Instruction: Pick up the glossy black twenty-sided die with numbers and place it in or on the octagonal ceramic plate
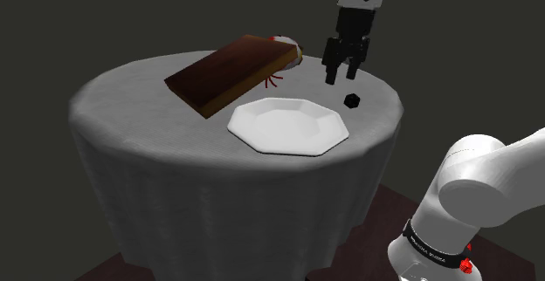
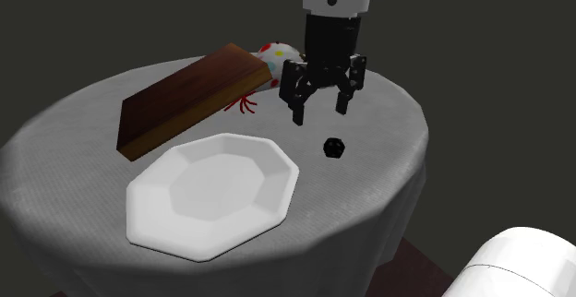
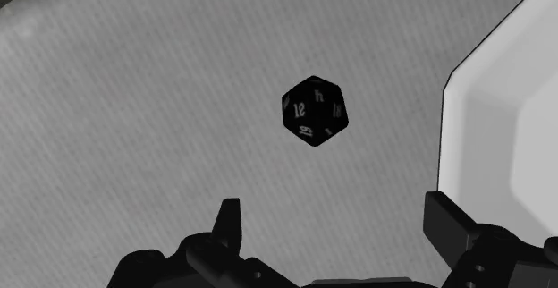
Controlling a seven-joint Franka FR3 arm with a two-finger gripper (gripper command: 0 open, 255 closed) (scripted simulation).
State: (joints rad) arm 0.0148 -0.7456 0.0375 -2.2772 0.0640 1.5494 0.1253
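A small black many-sided die [image 1: 351, 100] [image 2: 333, 148] [image 3: 313, 110] with white numbers lies on the grey cloth of the round table [image 1: 131, 87]. A white octagonal plate [image 1: 289, 126] [image 2: 212, 193] [image 3: 501, 125] rests on the cloth close beside it. My black gripper [image 1: 342, 77] [image 2: 320, 112] [image 3: 335, 228] hangs open above the cloth, a little above the die and not touching it. In the wrist view the die sits ahead of the spread fingertips, with the plate's edge off to one side.
A brown wooden board [image 1: 231, 71] [image 2: 185, 100] lies tilted at the back of the table, leaning on a white spotted object with red bits [image 1: 286, 45] [image 2: 277, 60]. The cloth drapes down over the table's edge all round. The arm's base [image 1: 463, 209] stands at the shoulder view's lower right.
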